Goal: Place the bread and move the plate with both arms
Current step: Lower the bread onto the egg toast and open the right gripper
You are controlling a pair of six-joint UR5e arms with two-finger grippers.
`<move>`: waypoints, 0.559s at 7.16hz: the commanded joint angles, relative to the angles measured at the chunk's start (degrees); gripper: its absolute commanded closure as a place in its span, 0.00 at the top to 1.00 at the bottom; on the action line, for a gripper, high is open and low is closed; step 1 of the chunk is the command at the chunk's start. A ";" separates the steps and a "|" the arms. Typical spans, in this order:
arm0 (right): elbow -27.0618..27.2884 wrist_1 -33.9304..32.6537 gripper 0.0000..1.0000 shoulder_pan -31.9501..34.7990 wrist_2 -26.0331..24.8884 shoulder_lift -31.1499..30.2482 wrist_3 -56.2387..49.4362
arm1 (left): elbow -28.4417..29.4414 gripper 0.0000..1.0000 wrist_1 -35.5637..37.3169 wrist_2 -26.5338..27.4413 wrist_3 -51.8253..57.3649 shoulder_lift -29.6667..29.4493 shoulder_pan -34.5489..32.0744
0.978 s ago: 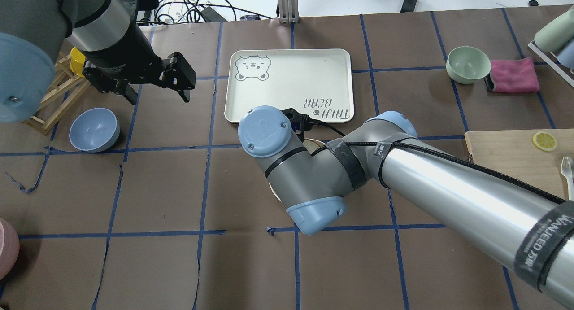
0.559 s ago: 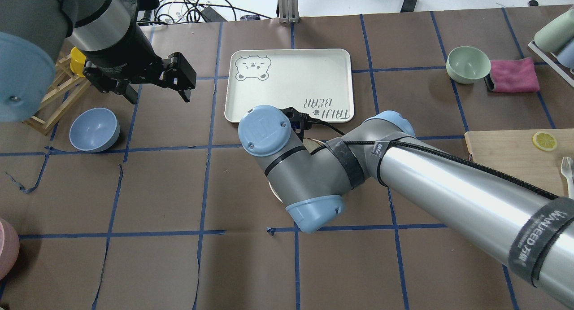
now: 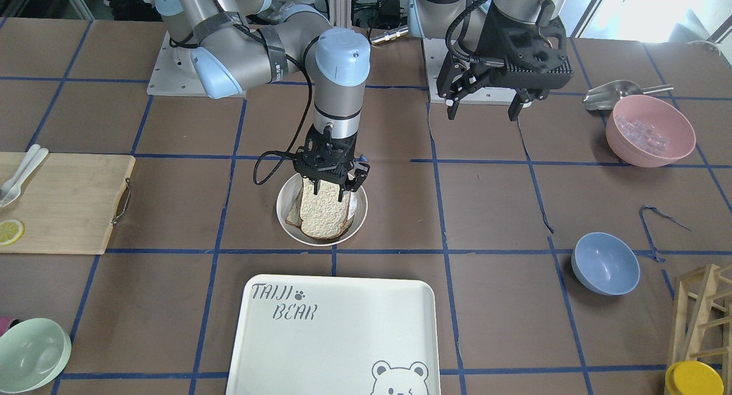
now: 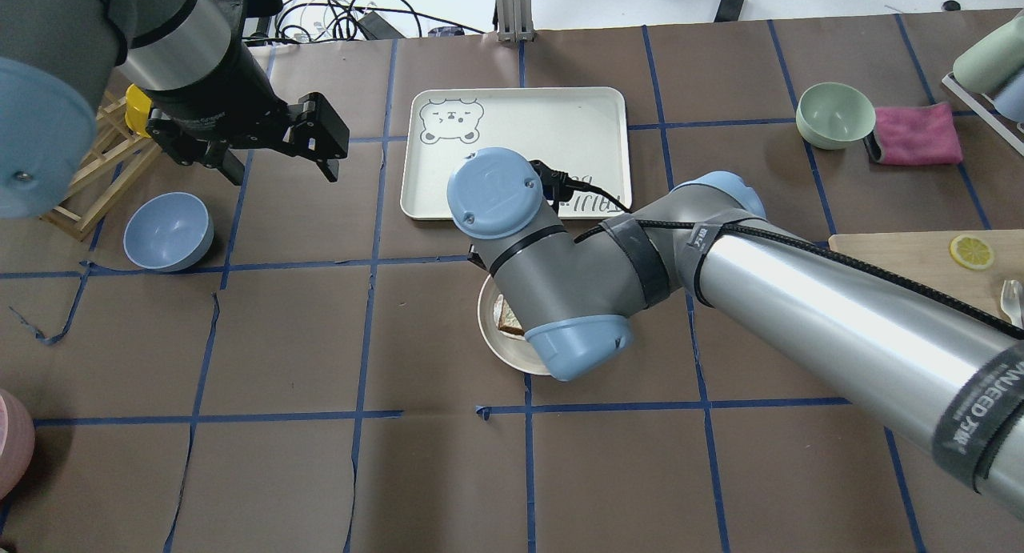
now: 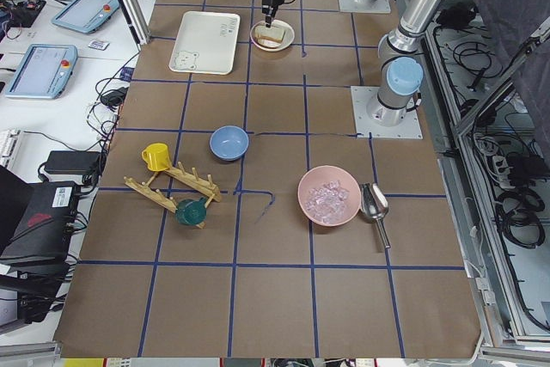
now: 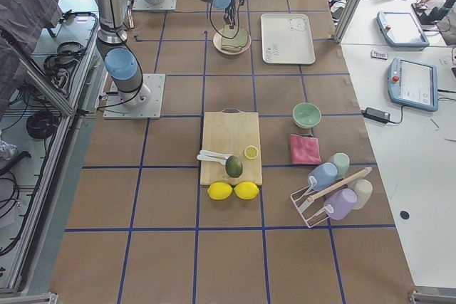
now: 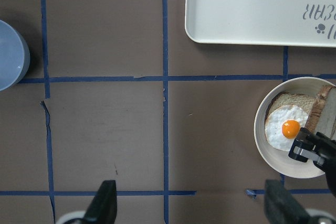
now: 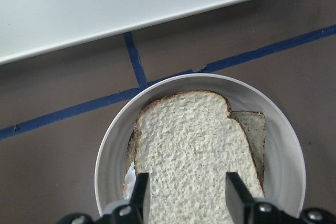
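The bread (image 3: 324, 212) lies in the plate (image 3: 281, 212), below the fingers of my right gripper (image 3: 327, 184). The right wrist view shows the bread (image 8: 194, 150) below the two fingers, in the plate (image 8: 113, 156). My right gripper (image 8: 186, 182) is opening above the bread. Under it lies another slice topped with a fried egg (image 7: 286, 124). My left gripper (image 3: 483, 110) is open and empty, hovering over bare table well to the plate's left (image 4: 284, 169). The right arm hides most of the plate (image 4: 500, 349) in the overhead view.
The bear-printed tray (image 3: 343, 338) lies just beyond the plate. A blue bowl (image 3: 605, 263), a wooden rack (image 3: 703, 303) and a pink bowl of ice (image 3: 650, 129) stand on my left side. A cutting board (image 3: 63, 203) and a green bowl (image 3: 31, 355) stand on my right.
My right wrist has shifted away from the robot toward the tray, uncovering the plate's near-left part in the overhead view. The left arm has not moved.
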 commanded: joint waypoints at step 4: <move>-13.32 22.41 1.00 -11.87 3.36 -6.21 -18.98 | 0.29 1.00 1.30 -0.03 1.69 -2.09 0.09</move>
